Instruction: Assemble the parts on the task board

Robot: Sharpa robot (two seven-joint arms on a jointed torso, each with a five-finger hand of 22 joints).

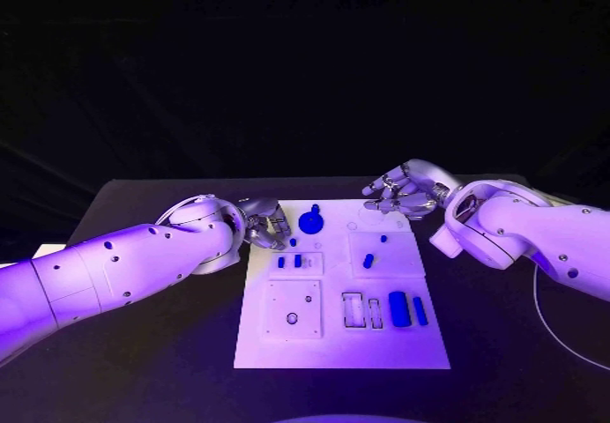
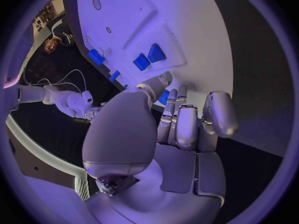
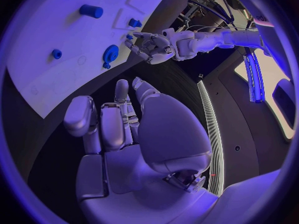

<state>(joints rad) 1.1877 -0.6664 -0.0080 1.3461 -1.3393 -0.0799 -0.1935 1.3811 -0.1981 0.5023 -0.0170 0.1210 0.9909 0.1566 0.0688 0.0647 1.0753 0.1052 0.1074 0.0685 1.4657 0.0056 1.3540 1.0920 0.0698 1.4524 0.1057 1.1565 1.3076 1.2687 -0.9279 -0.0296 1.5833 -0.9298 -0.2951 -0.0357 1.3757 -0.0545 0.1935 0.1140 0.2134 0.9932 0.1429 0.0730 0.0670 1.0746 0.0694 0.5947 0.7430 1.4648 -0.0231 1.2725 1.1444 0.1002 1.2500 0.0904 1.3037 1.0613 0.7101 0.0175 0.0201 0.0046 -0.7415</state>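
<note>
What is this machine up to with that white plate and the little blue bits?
It is meant to fit the small blue parts into the white task board on the black table. Right now neither hand holds anything. The left hand hovers at the board's far left corner, and the right hand at its far right corner, both with fingers loosely apart. A round blue part sits at the far end of the board, and two long blue parts lie nearer the robot.
</note>
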